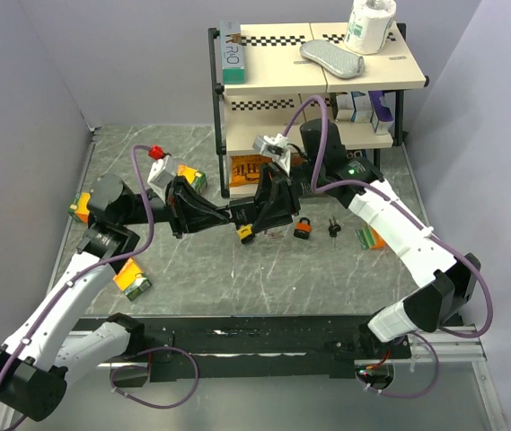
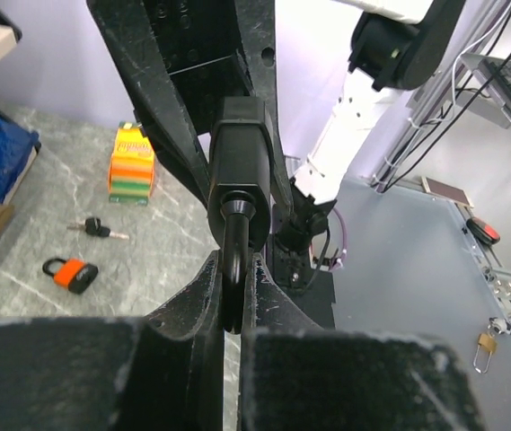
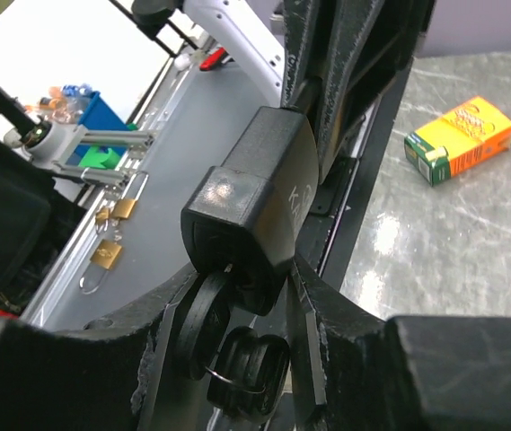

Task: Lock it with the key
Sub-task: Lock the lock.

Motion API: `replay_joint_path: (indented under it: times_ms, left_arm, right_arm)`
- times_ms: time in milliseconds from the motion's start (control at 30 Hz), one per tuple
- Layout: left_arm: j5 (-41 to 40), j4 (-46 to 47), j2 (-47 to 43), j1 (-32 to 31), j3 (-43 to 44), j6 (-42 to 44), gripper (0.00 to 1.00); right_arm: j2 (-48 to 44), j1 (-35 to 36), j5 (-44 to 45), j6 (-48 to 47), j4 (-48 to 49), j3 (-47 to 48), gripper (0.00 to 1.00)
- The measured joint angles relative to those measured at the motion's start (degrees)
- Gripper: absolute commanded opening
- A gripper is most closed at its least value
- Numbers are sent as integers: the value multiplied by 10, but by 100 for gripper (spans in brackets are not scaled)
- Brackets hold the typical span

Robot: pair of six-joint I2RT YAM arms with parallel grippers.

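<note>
Padlock [image 3: 255, 206] is black, blocky, keys [image 3: 237, 359] dangling; right pincer [image 3: 242, 301] pinches a key's head, left pincer [image 2: 233, 283] the shackle.

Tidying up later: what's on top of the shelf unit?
On the shelf top: a green box, a grey pad and a white tub. Anything under those three is covered; the tub's lid is out of frame.

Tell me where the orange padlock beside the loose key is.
In the top view the orange padlock lies mid-table, in front of the shelf unit, with the black-headed key just to its right.
</note>
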Motion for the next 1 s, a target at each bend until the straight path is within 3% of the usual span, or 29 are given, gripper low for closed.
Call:
replay_joint_path:
  times_ms: [233,533,633,667,733,767,867,1000]
  left_arm:
    - [7,64,16,-9,1,-35,1]
    - [9,80,21,-15,7,-43,1]
    - [7,63,17,-15,7,-33,1]
    - [4,47,14,-15,7,-24,1]
    - [5,17,9,-5,7,-9,1]
    - [7,-2,7,4,7,3,1]
    - [14,-67,5,27,7,47,1]
    - [10,-207,19,37,10,146,1]
  right_arm:
    - [24,3,-11,-36,-46,40,0]
    - [45,3,-13,-81,-128,91,4]
    - [41,3,-5,-97,-144,91,21]
    - [36,3,-2,-105,-149,88,33]
    - [33,3,10,-121,-155,77,43]
    - [33,5,19,-130,-155,71,53]
    - [32,10,68,-157,-150,49,64]
    - [31,11,122,-190,-154,23,67]
